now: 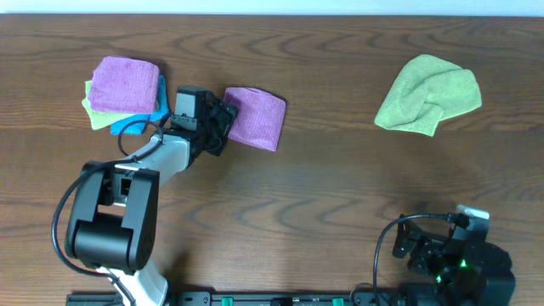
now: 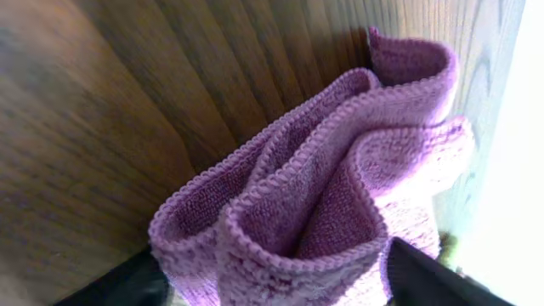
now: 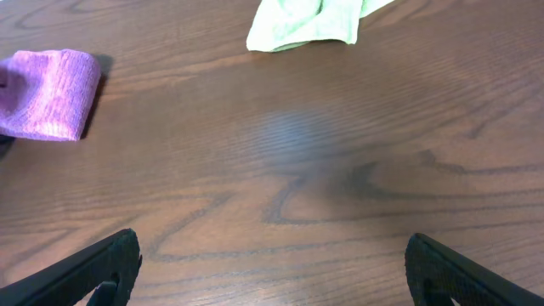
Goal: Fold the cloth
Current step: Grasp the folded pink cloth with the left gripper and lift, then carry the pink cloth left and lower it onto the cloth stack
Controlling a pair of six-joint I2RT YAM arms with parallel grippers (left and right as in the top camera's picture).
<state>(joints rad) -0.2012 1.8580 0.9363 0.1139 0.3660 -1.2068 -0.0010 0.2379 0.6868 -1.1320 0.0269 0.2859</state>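
Note:
The violet-purple cloth [image 1: 255, 117] lies folded into a small bundle on the wooden table, left of centre. My left gripper [image 1: 219, 119] is at its left edge. In the left wrist view the cloth's folded layers [image 2: 340, 170] fill the space between the two dark fingers, and the gripper [image 2: 272, 276] is shut on them. The cloth also shows at the far left of the right wrist view [image 3: 47, 93]. My right gripper [image 1: 450, 242] rests near the front right edge, open and empty [image 3: 272, 263]. I cannot see the white tag.
A stack of folded cloths stands at the back left, a pinker purple one [image 1: 126, 83] on top of blue and green ones. A crumpled lime-green cloth [image 1: 429, 93] lies at the back right and shows in the right wrist view [image 3: 306, 21].

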